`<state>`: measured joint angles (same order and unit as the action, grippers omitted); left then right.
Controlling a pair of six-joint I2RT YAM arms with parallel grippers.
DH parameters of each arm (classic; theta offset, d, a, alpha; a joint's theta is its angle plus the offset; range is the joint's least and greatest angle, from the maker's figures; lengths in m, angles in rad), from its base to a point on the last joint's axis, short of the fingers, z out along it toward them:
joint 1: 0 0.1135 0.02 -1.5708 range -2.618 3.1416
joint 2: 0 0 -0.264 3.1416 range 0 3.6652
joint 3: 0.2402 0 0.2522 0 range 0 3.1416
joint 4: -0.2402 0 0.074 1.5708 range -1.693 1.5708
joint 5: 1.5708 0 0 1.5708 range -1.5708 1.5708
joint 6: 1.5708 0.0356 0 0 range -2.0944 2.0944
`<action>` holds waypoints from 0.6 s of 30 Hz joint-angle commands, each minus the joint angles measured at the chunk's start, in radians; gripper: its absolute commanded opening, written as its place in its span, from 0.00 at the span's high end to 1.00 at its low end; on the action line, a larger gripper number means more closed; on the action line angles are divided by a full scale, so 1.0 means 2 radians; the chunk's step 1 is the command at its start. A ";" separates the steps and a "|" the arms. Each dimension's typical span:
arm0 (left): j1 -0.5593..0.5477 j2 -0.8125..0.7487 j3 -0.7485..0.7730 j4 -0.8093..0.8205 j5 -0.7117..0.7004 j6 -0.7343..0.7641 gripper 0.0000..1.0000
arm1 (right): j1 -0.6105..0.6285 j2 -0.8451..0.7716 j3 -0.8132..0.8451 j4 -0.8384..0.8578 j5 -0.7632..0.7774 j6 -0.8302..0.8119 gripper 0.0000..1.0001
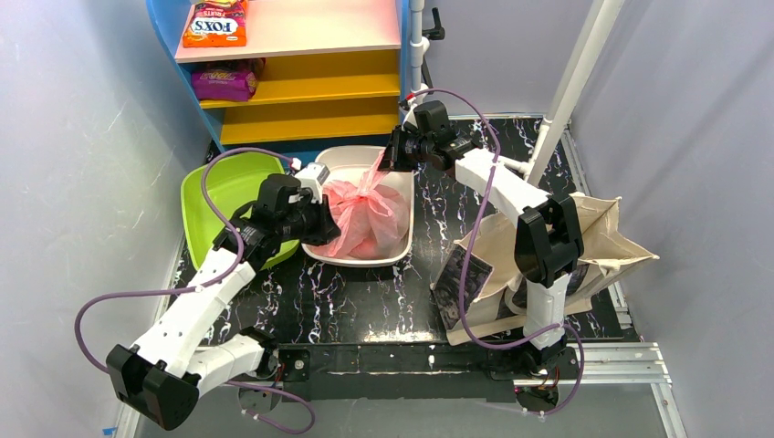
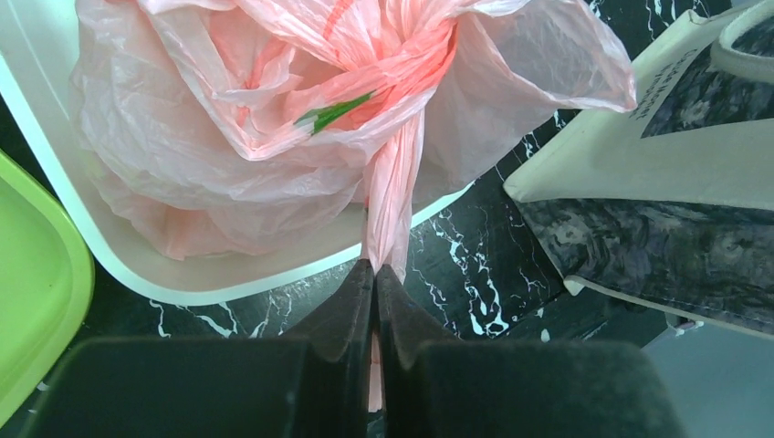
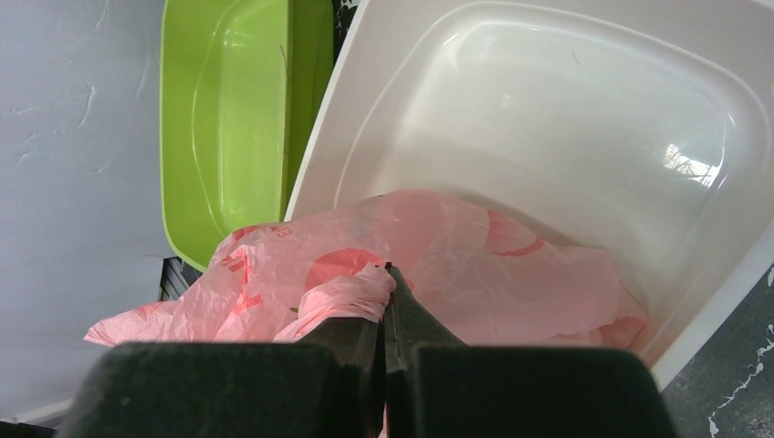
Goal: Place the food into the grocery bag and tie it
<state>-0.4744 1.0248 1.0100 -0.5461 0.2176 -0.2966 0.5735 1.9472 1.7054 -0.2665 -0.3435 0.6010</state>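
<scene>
The pink grocery bag (image 1: 370, 214) lies bunched in the white tub (image 1: 406, 242). My left gripper (image 1: 321, 226) is at the bag's near left side, shut on a twisted pink handle (image 2: 394, 196) that runs straight into its jaws (image 2: 375, 270). My right gripper (image 1: 392, 161) is above the tub's far rim, shut on the other bunched handle (image 3: 351, 290), which is drawn taut up from the bag (image 3: 520, 265). The two handles cross in a twist at the bag's mouth (image 2: 411, 55). The food is inside the bag; only a green piece (image 2: 333, 111) shows through the film.
A lime green tub (image 1: 228, 192) sits left of the white one, under my left arm. A beige canvas tote (image 1: 602, 242) lies at the right behind my right arm. A shelf with snack packs (image 1: 214, 26) stands at the back, and a white pole (image 1: 570, 87) rises at the back right.
</scene>
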 commanded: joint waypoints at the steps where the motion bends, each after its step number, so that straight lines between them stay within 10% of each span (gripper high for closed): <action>1: -0.001 -0.016 -0.007 0.004 0.016 -0.002 1.00 | 0.001 -0.015 0.023 0.001 0.007 -0.007 0.99; 18: -0.001 -0.201 -0.079 -0.129 -0.011 -0.060 1.00 | -0.046 0.009 0.051 -0.032 0.040 0.041 0.99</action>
<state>-0.4744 0.7338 0.9024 -0.6044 0.1970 -0.3416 0.5697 1.9476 1.7428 -0.3653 -0.3882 0.6830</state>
